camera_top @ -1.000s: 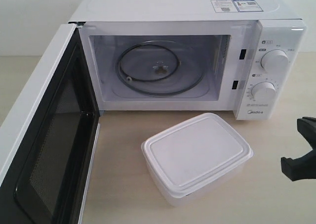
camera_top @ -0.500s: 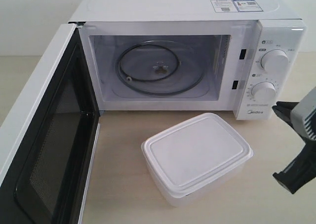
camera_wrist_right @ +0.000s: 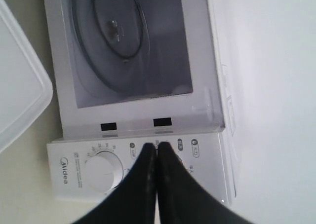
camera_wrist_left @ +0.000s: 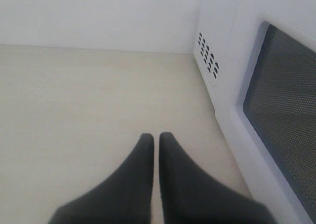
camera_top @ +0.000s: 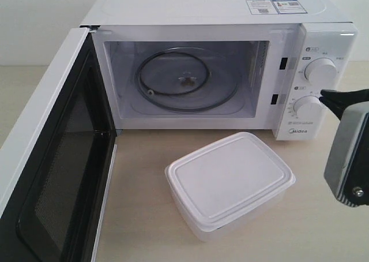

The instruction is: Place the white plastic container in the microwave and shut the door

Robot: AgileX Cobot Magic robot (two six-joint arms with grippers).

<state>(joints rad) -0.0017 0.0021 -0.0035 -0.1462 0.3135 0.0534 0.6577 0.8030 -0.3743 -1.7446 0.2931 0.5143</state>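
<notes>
Container (camera_top: 230,184) parked just in front of microwave (camera_top: 190,5), door (camera_top: 52,158) wide open for loading; right gripper (camera_wrist_right: 157,150) closed, empty, near microwave dials; left gripper (camera_wrist_left: 156,137) closed beside microwave, likely staged for door push

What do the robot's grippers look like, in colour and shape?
The left gripper and the right gripper each have two matte black fingers, broad at the base and tapering to narrow rounded tips. In the exterior view the right gripper's fingers join a light grey boxy housing with a small round screw near its lower corner. No cables or lettering show.
</notes>
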